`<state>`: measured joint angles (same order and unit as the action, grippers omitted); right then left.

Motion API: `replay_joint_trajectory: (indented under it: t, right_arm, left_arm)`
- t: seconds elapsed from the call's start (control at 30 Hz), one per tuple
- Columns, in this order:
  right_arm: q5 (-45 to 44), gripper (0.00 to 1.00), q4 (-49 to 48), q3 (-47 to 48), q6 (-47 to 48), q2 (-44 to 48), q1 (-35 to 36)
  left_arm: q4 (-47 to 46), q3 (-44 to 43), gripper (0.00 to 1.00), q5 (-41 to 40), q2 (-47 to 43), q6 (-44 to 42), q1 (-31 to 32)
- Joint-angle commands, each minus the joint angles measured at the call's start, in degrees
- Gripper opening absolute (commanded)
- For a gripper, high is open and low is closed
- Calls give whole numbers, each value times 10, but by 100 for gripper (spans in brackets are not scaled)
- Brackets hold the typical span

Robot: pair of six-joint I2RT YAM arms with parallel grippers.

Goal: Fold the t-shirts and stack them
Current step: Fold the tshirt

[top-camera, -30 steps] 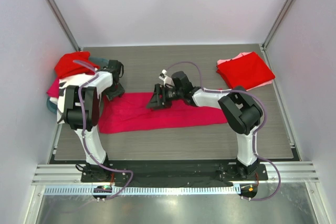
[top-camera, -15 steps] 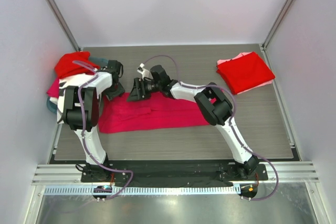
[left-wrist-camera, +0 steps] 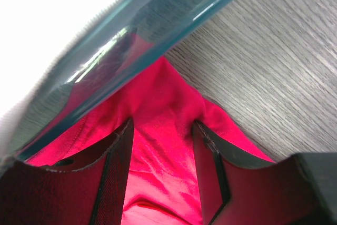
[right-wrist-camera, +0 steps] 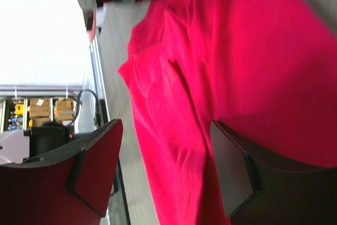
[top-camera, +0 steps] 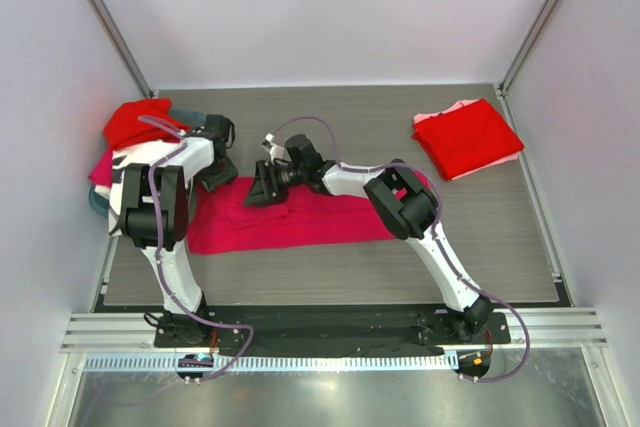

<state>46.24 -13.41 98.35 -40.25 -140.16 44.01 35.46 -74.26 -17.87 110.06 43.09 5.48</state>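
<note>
From above, the crimson t-shirt [top-camera: 300, 219] lies spread out left of the middle of the table [top-camera: 400, 267]. The left gripper [top-camera: 222, 175] and right gripper [top-camera: 262, 187] sit at its far left edge, so a fold seems about to start and needs two firm pinches. The left wrist view shows fingers [left-wrist-camera: 116, 167] on both sides of a cloth bump near the teal basket [left-wrist-camera: 158, 14], and it is not clear if they squeeze it. The right wrist view shows jaws wide apart, holding nothing, and no writing can be read.

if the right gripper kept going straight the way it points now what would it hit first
Most likely the crimson t-shirt spread on the table just ahead of the right gripper, though depth is unclear.
</note>
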Motion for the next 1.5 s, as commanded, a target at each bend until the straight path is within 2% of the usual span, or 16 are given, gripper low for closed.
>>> replay_joint_trajectory:
  t: [0.0, 0.27, 0.37, 0.5, 0.6, 0.67, 0.77, 0.8, 0.93, 1.03, 1.23, 1.47]
  right_arm:
    - [17, 73, 41, -40, 24, 49, 8]
    - [48, 73, 51, -124, 59, 121, 28]
    - [61, 73, 30, -164, 59, 158, 40]
    - [98, 73, -60, -214, -2, 190, 55]
    - [112, 73, -69, -243, -2, 214, 65]
    - [83, 73, -62, -259, 15, 236, 64]
    - [40, 73, -13, -241, 42, 244, 62]
    - [-1, 73, -9, -236, 41, 244, 61]
    - [-67, 73, -11, -198, 25, 229, 60]
    - [-122, 76, 29, -151, 39, 207, 60]
    - [-169, 79, 47, -81, 36, 141, 51]
    - [-176, 79, 29, -24, 11, 79, 47]
  left_arm:
    - [4, -2, 50, -1, 18, 6, -2]
    - [13, -8, 50, -5, 19, 7, -4]
    - [15, -7, 50, -9, 19, 7, -4]
    - [14, -8, 50, -9, 18, 6, -4]
    - [14, -10, 50, -9, 17, 4, -4]
    - [13, -9, 50, -8, 16, 2, -4]
    - [10, -9, 50, -2, 15, -2, -5]
    - [10, -9, 50, -1, 12, -2, -4]
    - [5, -4, 50, 2, 8, -1, -4]
    - [3, 0, 50, 2, 3, -3, -4]
    - [-9, 8, 50, 13, -4, -5, -5]
    - [-27, 24, 50, 38, -9, -1, -4]
